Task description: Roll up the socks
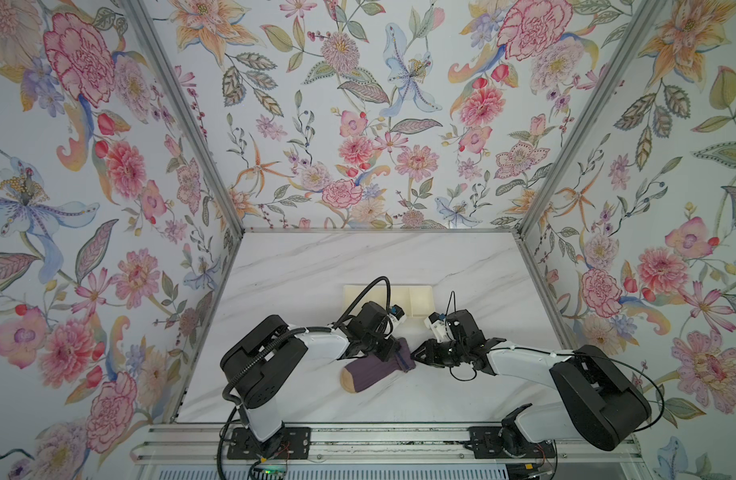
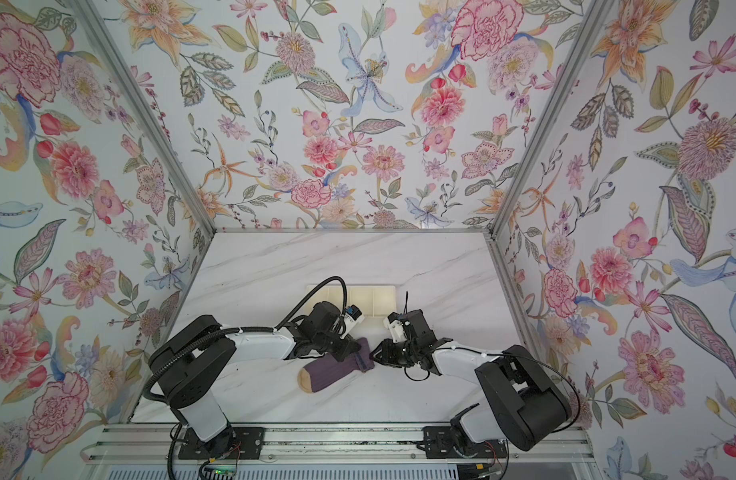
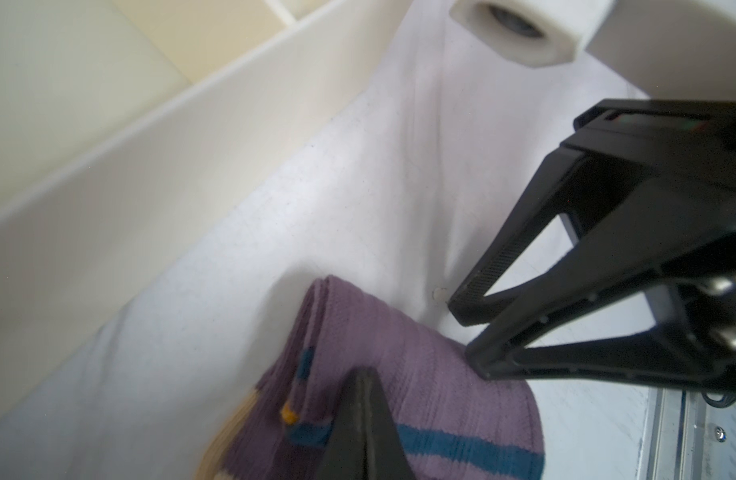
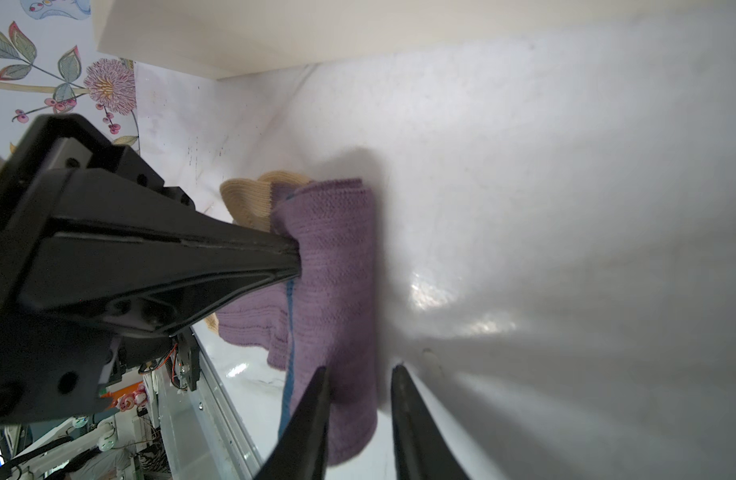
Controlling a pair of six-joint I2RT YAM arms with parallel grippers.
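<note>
Socks [image 1: 370,369] lie lower centre in both top views, with the tan toe at lower left. The left gripper [image 4: 296,257] is pinched on the doubled cuff end. The right gripper [image 4: 360,369] is spread, tips at the fold's edge. Roll barely begun, I judge. Next: right closes, then fold turns toeward.

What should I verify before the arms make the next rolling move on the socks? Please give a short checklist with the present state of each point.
1. Left gripper shut on the folded end of the socks: ok.
2. Right gripper open, at the edge of the fold: ok.
3. Fabric really between the right fingers: cannot tell.
4. The two grippers apart from each other: ok.
5. Socks clear of the cream tray: ok.
6. Roll complete: not ok; the tan toe lies flat, unrolled.
</note>
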